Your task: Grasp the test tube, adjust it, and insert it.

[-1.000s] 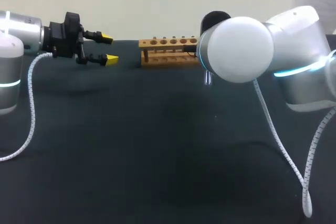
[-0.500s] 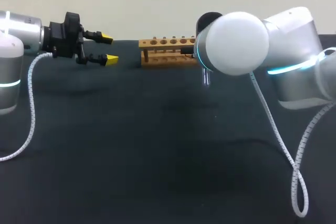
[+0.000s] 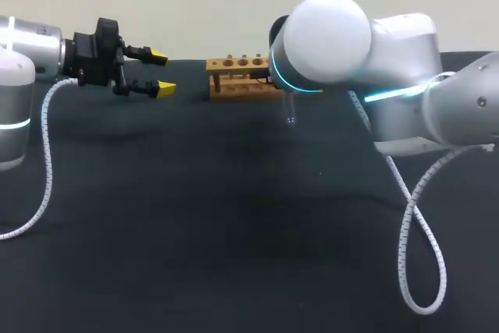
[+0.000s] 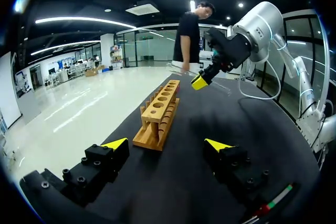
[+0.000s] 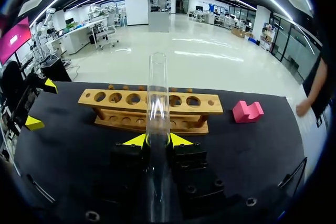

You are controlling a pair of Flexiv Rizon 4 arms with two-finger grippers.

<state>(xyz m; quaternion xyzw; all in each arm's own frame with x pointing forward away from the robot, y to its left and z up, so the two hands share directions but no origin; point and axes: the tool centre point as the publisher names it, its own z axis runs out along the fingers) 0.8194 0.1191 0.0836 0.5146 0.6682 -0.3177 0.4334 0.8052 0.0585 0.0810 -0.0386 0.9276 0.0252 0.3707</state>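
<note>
**benchrat:** what's the right gripper (image 5: 157, 140) got hold of?

**tubefan:** The test tube (image 5: 157, 93). Both yellow tips pinch it from either side, so the gap is only as wide as the glass. The tube runs straight out ahead of the fingers and also back under the wrist. It isn't in any hole.

**benchrat:** and the rack?

**tubefan:** The wooden rack (image 5: 194, 111) sits crosswise just ahead of that gripper on the dark table (image 3: 234, 216). From the wrist, the tube's far end lines up over the row of holes. There's a pink block (image 5: 247, 112) ahead too, just past the rack end farthest from the other arm.

**benchrat:** left one doing anything?

**tubefan:** Nope. The left gripper (image 4: 167, 144) has its fingers spread wide with nothing between them. The rack is ahead of it, end-on. The right gripper is further ahead, well apart from it.
</note>
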